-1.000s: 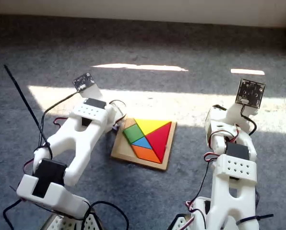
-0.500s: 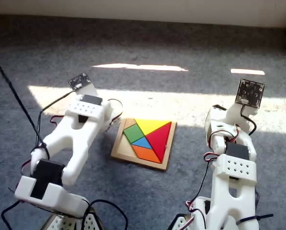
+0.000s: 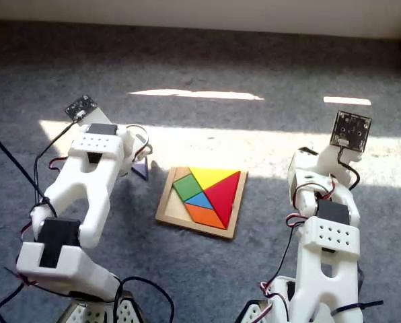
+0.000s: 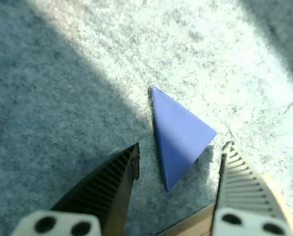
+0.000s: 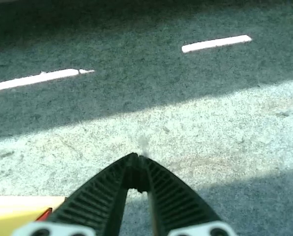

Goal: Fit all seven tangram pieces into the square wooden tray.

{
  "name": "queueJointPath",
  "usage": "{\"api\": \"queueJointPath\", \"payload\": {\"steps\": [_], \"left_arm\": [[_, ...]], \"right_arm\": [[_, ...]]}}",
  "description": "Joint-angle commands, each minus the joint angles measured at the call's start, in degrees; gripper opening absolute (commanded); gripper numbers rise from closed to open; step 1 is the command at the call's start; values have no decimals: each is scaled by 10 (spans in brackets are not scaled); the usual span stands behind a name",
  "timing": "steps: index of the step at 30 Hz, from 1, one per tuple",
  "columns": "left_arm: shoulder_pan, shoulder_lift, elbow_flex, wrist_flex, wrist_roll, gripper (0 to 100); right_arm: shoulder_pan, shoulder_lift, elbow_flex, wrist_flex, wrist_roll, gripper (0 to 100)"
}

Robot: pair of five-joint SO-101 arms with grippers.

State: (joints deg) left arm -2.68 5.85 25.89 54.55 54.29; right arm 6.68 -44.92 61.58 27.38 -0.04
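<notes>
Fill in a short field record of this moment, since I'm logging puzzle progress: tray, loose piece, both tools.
tray: on carpet
in tray: green, yellow, red, blue, orange pieces
loose: triangle, flat on carpet beside tray
left tool: open, fingers either side of triangle
right tool: shut, empty, over carpet

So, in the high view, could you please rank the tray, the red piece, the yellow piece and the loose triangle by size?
1. Tray
2. Red piece
3. Yellow piece
4. Loose triangle
</notes>
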Motion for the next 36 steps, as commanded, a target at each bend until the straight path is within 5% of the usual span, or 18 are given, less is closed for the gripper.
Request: {"api": "queueJointPath", "payload": {"steps": [1, 15, 27, 36], "left_arm": [[-16, 60, -74, -19, 2, 227], [-5, 108, -107, -2, 1, 220], [-2, 35, -105, 57, -3, 17], [30, -8, -101, 94, -113, 17]], "right_arm": [[-7, -19, -3, -14, 5, 10], [-7, -19, -3, -14, 5, 10], [-7, -19, -3, -14, 5, 10], [-7, -19, -3, -14, 5, 10]]}}
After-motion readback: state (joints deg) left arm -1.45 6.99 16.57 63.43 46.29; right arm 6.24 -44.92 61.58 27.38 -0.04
